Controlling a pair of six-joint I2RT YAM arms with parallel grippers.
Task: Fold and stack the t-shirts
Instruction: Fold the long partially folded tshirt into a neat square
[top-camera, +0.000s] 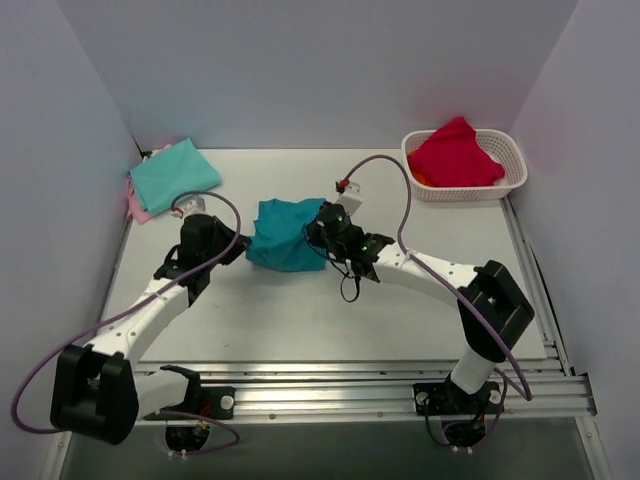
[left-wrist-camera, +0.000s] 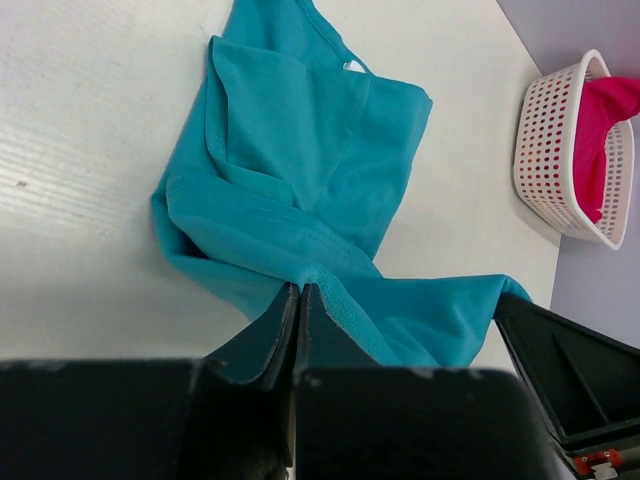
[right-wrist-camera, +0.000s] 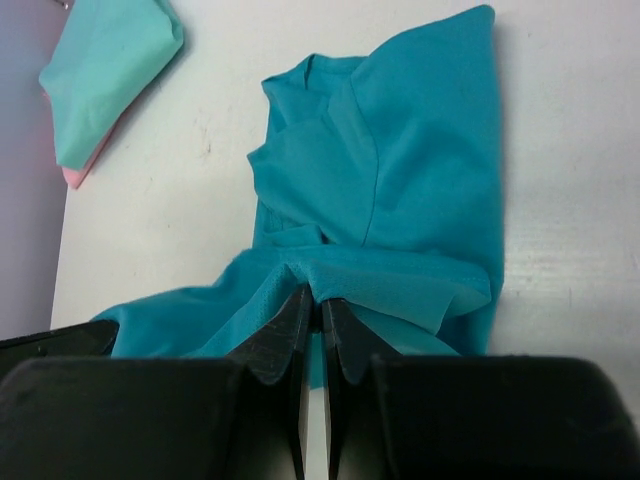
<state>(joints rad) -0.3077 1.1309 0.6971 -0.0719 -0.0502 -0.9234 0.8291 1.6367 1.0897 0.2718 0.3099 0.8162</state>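
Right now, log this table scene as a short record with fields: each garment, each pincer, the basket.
worked garment: deep teal cloth t-shirt, partly folded, mid-table
left pincer: shut on the teal shirt's edge
right pincer: shut on the same shirt's edge
folded stack: pale mint-green cloth t-shirt atop a pale pink cloth garment, far left
container: white perforated plastic basket, far right
basket contents: crimson cloth, unfolded
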